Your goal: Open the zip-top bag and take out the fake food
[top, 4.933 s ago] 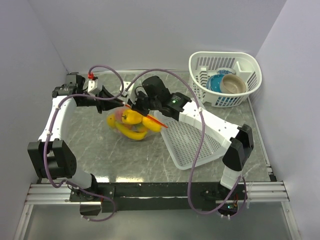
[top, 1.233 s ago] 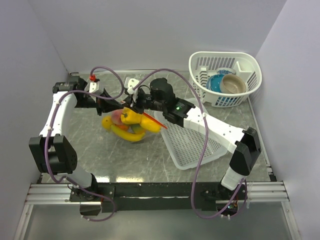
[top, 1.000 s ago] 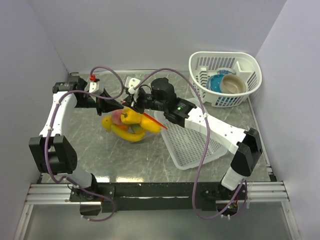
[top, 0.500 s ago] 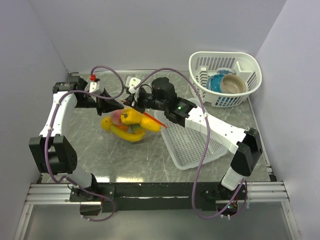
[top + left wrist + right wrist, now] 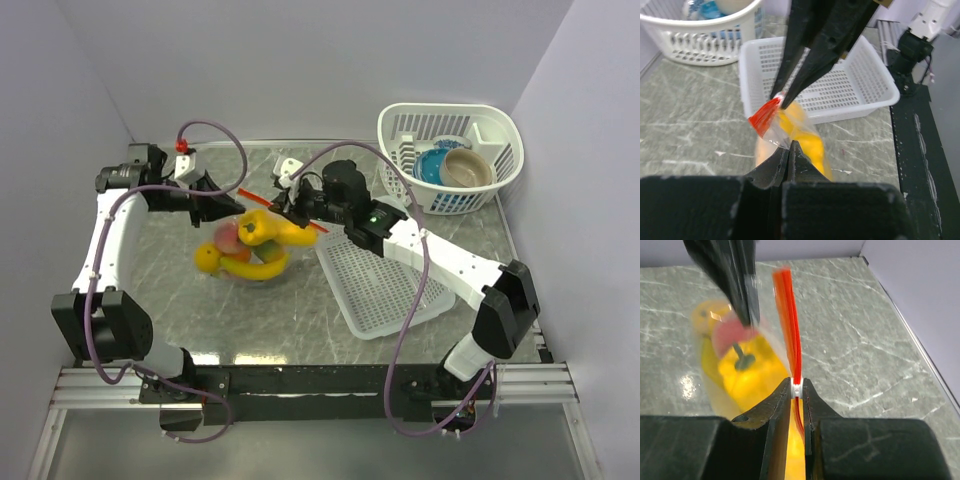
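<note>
Top external looking steeply down from behind, far, covering whole table (image 5: 180, 300). Both wrist views facing each other, close, sharing zip-top bag (image 5: 767, 117).

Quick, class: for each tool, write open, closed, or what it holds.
Left tool: closed on the bag's clear edge.
Right tool: closed on the bag's red zip strip.

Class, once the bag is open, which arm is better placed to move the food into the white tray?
Right, probably. The right gripper pinches the bag on the side nearer the tray; the left gripper pinches the bag's other side, with the food between it and the tray.
</note>
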Action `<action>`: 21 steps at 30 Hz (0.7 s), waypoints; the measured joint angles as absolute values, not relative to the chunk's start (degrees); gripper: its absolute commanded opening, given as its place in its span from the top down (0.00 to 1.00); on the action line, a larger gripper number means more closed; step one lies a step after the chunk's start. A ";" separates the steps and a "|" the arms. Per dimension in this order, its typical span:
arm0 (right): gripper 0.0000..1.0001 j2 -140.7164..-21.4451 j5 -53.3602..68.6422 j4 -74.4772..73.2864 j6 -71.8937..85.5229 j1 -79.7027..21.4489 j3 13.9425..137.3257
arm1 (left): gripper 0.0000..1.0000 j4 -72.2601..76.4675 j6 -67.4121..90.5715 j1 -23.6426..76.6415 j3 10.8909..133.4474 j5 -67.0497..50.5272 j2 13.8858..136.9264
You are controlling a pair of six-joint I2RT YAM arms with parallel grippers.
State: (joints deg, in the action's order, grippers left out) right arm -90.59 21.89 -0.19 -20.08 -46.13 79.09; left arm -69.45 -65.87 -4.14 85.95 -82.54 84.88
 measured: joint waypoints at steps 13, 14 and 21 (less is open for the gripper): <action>0.99 -82.98 20.58 4.27 -15.09 -43.35 63.31 | 0.99 -43.59 -39.44 -17.78 84.55 -83.15 82.63; 0.98 -82.83 20.58 4.54 -14.68 -43.35 62.67 | 0.99 -42.28 -38.15 -18.20 84.23 -83.24 82.41; 0.97 -82.85 21.89 4.75 -11.38 -44.16 61.30 | 0.99 -35.51 -32.97 -18.65 80.99 -83.48 81.19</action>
State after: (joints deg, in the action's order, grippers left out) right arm -82.85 21.89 4.75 -11.38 -44.16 61.30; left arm -35.51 -32.97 -18.65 80.99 -83.48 81.19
